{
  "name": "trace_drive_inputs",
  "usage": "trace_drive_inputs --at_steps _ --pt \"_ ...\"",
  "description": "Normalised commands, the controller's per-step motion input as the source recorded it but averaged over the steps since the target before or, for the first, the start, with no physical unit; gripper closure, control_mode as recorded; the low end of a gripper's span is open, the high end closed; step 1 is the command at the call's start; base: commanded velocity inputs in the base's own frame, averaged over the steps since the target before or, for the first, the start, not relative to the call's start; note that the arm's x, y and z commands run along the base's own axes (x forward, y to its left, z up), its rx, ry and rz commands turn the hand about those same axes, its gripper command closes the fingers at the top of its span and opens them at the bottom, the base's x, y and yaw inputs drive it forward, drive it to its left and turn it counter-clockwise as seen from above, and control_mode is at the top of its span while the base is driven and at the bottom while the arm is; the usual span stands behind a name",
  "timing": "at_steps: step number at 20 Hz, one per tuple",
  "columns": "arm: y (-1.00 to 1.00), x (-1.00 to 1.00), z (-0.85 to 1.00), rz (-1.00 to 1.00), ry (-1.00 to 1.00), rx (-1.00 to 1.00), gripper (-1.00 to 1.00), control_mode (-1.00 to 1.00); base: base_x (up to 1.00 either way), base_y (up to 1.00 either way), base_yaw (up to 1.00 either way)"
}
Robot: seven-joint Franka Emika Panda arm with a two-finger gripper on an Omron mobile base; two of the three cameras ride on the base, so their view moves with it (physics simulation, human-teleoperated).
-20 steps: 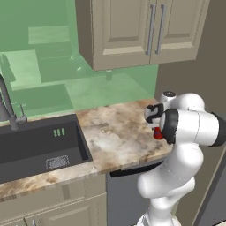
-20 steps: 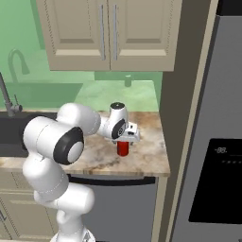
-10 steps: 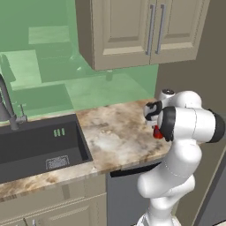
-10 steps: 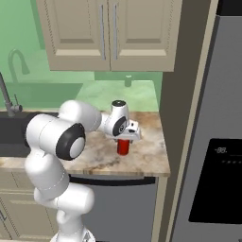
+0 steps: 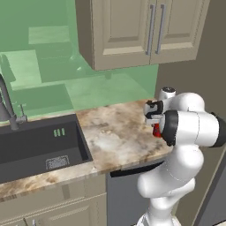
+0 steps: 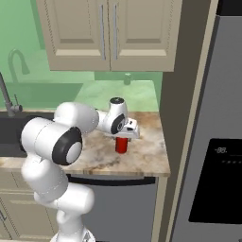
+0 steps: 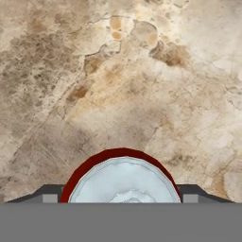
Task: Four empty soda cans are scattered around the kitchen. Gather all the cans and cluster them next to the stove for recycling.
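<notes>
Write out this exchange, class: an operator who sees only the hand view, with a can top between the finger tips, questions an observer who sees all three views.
Operator: Is the can upright, and on what?
Observer: The can is held upright just above the counter, near its right end, with the gripper around its top.
Operator: What lies to the left along the counter?
Observer: A sink is set into it, well clear of the can.
</notes>
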Motion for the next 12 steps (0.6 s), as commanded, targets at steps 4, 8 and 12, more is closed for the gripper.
trace_drive_inputs --at_steps 4,8,12 --pt "0.15 -0.41 0.28 -0.06 -0.12 0.03 1.0 -1.0 0.0 0.0 0.0" --pt "0.07 -0.16 0.35 -0.09 0.0 0.1 1.0 -1.0 0.0 0.0 0.0" --pt "0.24 -0.16 0.13 -0.04 -0.01 0.1 1.0 -1.0 0.0 0.0 0.0"
